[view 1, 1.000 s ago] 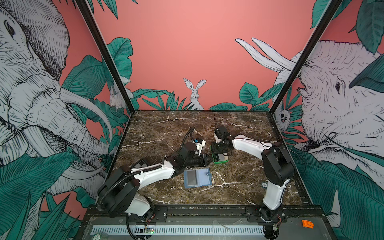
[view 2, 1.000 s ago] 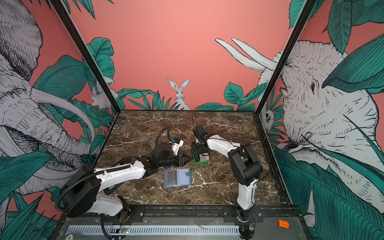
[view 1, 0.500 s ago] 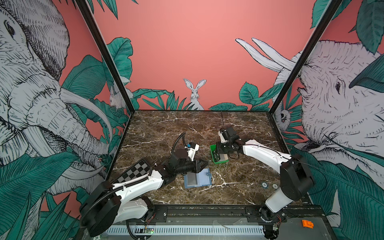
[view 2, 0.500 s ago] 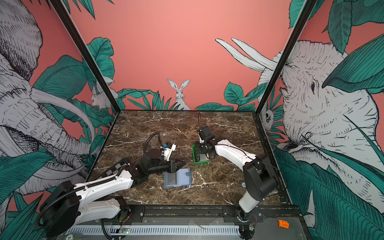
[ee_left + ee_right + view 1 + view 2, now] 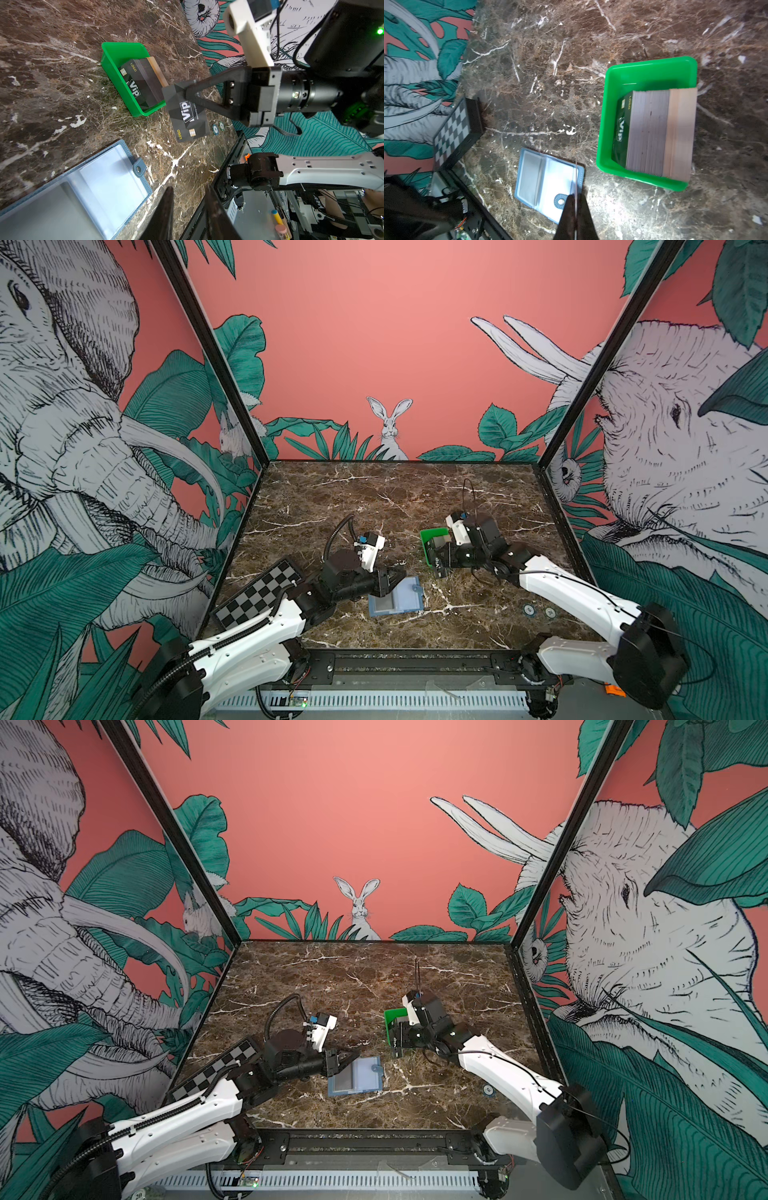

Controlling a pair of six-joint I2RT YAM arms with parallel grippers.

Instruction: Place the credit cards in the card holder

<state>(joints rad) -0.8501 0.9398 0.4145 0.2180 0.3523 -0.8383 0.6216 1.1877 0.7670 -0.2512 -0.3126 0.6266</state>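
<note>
Our right end effector [image 5: 575,200] pinches one black VIP card [image 5: 190,120] just beside the green tray [image 5: 424,536] of stacked credit cards [image 5: 654,133]. Our left end effector [image 5: 189,189] hangs spread and empty over the edge of the open card holder [image 5: 397,598], which lies near the bench's [image 5: 374,497] 6 o'clock.

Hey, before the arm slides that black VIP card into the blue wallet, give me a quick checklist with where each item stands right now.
1. Black VIP card clamped in right gripper: ok.
2. Slate-blue card holder lying open, clear pockets facing up: ok.
3. Card above the holder: not ok, it hangs beside the green plastic tray.
4. Left gripper steadying the holder: not ok; jaws apart, empty.
5. A pocket free for the card: ok.
</note>
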